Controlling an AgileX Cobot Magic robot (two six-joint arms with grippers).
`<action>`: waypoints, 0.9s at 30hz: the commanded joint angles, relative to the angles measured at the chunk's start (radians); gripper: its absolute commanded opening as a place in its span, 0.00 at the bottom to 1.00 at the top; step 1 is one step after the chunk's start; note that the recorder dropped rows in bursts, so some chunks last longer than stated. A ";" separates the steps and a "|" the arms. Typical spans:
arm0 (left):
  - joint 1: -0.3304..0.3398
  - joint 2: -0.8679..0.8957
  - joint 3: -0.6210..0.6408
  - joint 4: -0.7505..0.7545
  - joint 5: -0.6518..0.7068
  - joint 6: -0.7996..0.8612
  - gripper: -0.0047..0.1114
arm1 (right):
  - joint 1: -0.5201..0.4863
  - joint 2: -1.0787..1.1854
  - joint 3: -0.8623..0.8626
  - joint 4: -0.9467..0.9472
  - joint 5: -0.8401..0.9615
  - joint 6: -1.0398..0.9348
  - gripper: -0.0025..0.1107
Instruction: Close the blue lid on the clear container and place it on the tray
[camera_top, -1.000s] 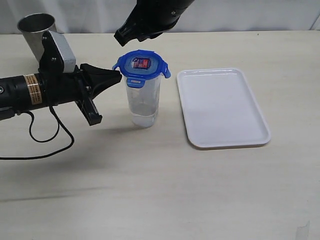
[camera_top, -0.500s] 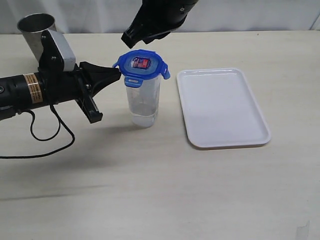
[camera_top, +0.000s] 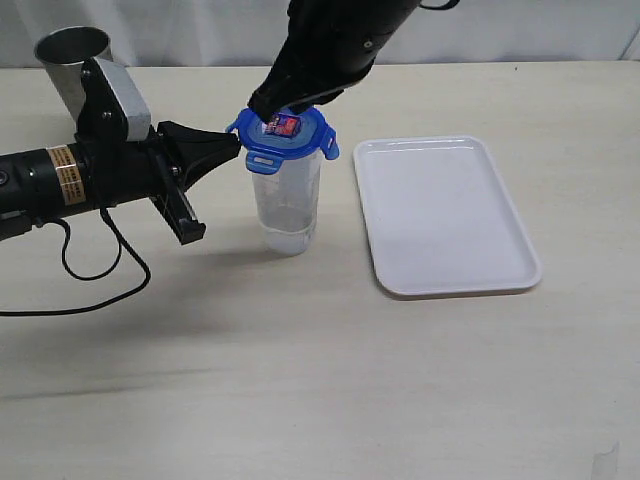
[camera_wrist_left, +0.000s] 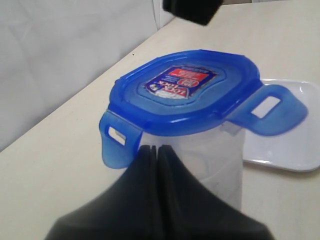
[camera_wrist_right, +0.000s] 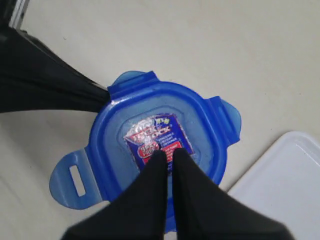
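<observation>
Clear container (camera_top: 288, 205): upright on the pale table (camera_top: 320, 380), near the middle, a short way left of the tray and not touching it. Blue lid (camera_top: 283, 137): seated on the container's rim, sticker face up, flaps sticking outward rather than folded down. Tray (camera_top: 445, 215): white, flat on the table, right of the container. Left gripper (camera_top: 232, 147): pincer pressed together, nothing pinched, reaching in level from the left, tip against the container's upper wall just under one lid flap. Right gripper (camera_wrist_right: 167, 155): pincer pressed together, nothing pinched, reaching down from behind, tips over the sticker; contact with the lid unclear. Steel cup (camera_top: 72, 55): upright at the far left, behind the left arm. Black cable (camera_top: 95, 275): looped on the table below the left arm.
</observation>
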 joint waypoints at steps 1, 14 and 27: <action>-0.004 0.000 -0.008 0.008 -0.008 -0.018 0.04 | 0.000 -0.008 0.040 0.017 -0.086 -0.022 0.06; -0.004 0.000 -0.008 0.017 -0.008 -0.028 0.04 | 0.000 0.035 0.038 0.218 -0.060 -0.190 0.06; -0.004 0.000 -0.008 0.034 -0.008 -0.041 0.04 | -0.002 0.042 0.038 0.118 -0.085 -0.128 0.06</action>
